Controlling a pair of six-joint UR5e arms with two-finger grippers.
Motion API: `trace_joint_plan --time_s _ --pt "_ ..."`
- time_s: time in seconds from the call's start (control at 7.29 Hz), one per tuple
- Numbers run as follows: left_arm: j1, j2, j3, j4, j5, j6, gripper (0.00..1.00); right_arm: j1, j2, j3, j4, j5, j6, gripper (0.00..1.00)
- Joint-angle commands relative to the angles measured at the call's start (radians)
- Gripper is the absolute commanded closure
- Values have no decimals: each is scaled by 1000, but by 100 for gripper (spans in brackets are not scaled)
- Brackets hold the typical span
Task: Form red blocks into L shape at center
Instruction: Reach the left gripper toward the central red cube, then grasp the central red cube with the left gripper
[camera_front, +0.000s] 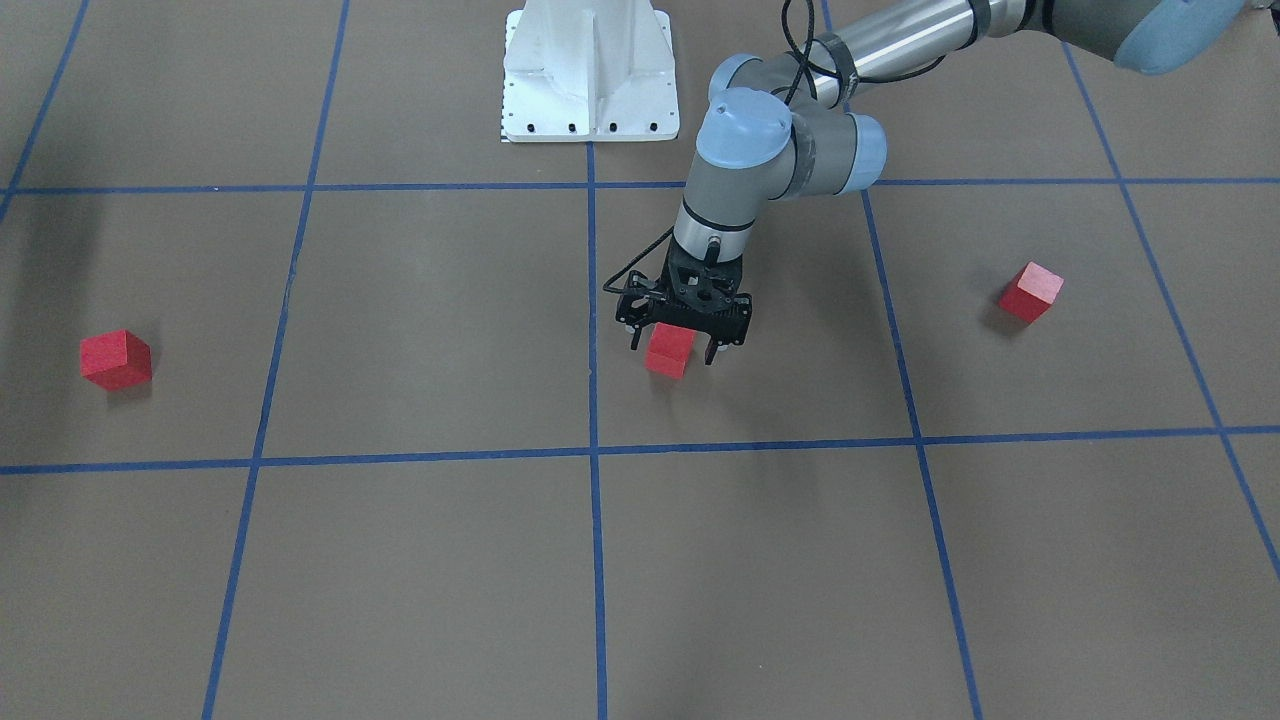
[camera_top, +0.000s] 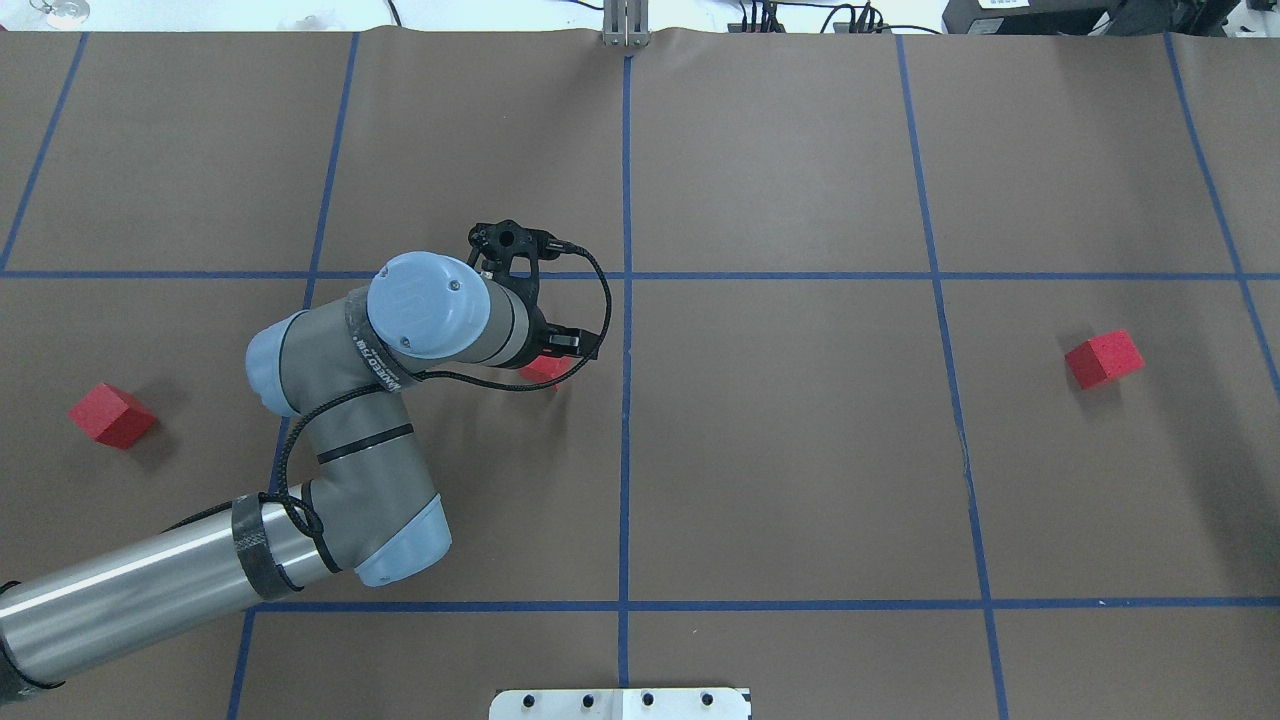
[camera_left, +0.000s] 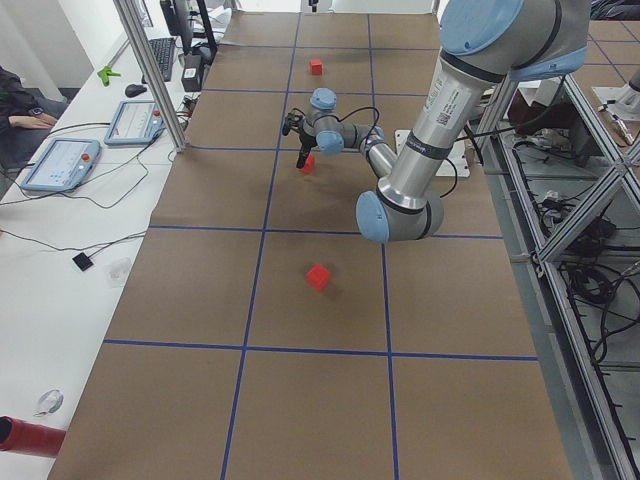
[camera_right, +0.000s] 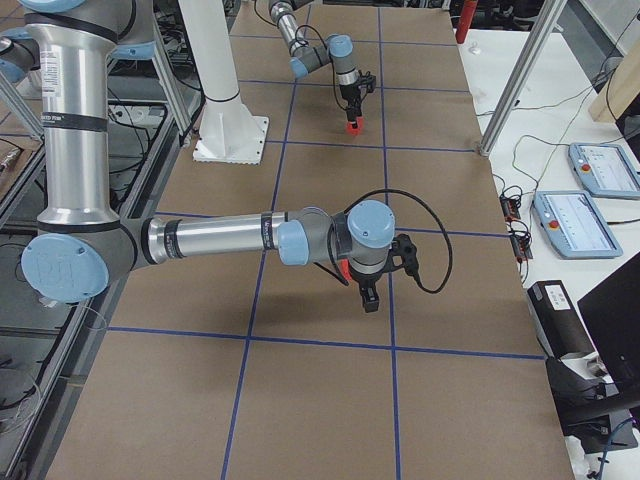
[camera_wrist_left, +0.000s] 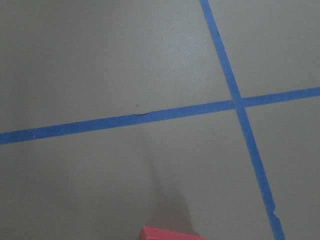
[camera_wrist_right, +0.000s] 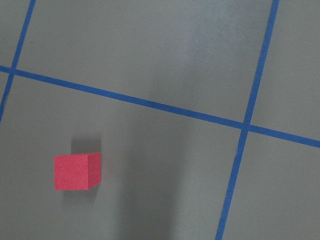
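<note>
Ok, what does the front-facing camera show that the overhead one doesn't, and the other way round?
Only the front-facing view shows the left tool with a finger on each side of the middle red block. Only the overhead view shows the table's far edge with cables; there the wrist hides most of that block. Both show the outer blocks, the left arm, the blue tape grid and the white base.

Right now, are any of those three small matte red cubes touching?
Apart. The overhead view shows the left red cube, the middle red cube and the right red cube in separate grid squares, with brown surface between them.
</note>
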Motion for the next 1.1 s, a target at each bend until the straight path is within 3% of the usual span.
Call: trace_joint_plan --time_s 0.0,0.27,0.55,0.82,0.96 --pt "15 1 1 2 0 -2 0 2 0 -1 0 0 0 1" --pt "15 7 -1 4 -2 -3 2 2 -2 1 2 2 -2 1" --pt "15 12 -7 6 -5 -3 15 2 -2 1 2 2 -2 1" --pt "13 12 -24 9 -6 -3 60 0 0 -2 3 -1 -2 1" --pt "10 12 -36 10 -6 -6 100 2 3 -1 3 -1 -2 1"
